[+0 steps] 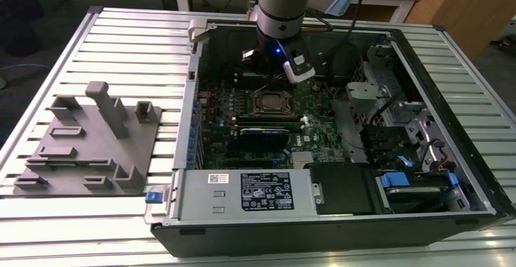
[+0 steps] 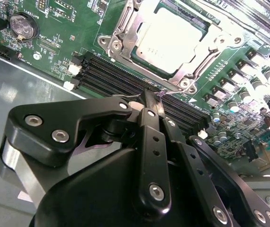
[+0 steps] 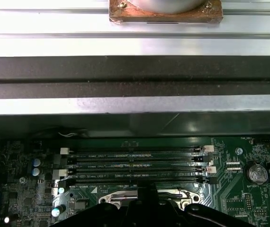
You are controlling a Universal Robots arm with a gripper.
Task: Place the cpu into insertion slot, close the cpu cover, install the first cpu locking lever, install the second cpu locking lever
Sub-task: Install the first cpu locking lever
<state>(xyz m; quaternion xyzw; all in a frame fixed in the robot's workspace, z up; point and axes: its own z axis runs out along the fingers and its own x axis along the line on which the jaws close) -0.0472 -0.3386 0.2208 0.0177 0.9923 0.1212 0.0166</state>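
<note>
The cpu (image 2: pixel 173 38) lies flat in the insertion slot (image 1: pixel 270 102) on the green motherboard, its silver-grey top showing through the window of the cpu cover (image 2: pixel 125 23). The cover lies down over it. My gripper (image 2: pixel 150 100) is shut, with its black fingers (image 2: pixel 144 137) pressed together. Its tip hovers over the black memory slots (image 2: pixel 116 78) just beside the socket's corner, near a thin wire lever end (image 2: pixel 162 93). In the exterior view the gripper (image 1: pixel 264 83) hangs under the arm's wrist, just beyond the socket. The first wrist view shows the gripper (image 3: pixel 149 203) in front of the socket's edge.
The open computer case (image 1: pixel 451 98) lies on a slatted metal table. A grey fixture plate (image 1: pixel 89 140) with upright posts stands at the exterior view's left. The power supply (image 1: pixel 241 191) and drive cages (image 1: pixel 403 134) crowd the board. A coin battery (image 2: pixel 21 26) sits near the memory slots.
</note>
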